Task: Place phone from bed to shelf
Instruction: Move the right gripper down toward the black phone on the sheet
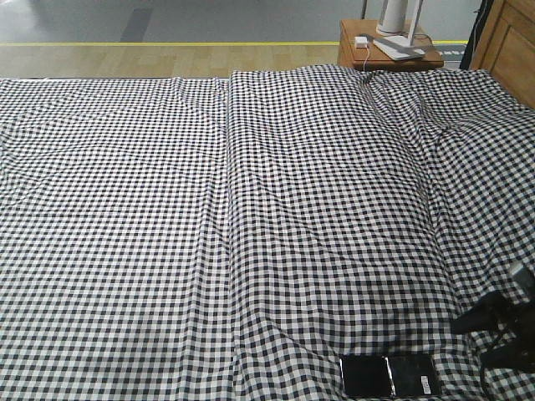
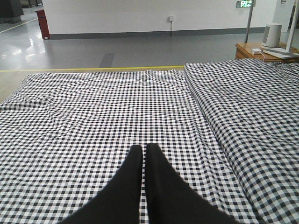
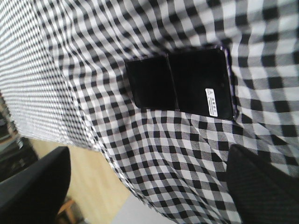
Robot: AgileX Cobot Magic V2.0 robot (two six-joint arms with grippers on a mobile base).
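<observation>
1. Currently, the thin glossy black rectangular phone (image 1: 389,376) lies flat on the black-and-white gingham-sheeted bed (image 1: 251,209), at its near edge toward the right corner. It is judged within reach for a top grasp.
2. Right tool (image 1: 473,342): jaws wide apart, empty, angled down beside the phone, not touching.
3. Left tool (image 2: 143,151): fingers pressed together, holding nothing, level above the bed.
</observation>
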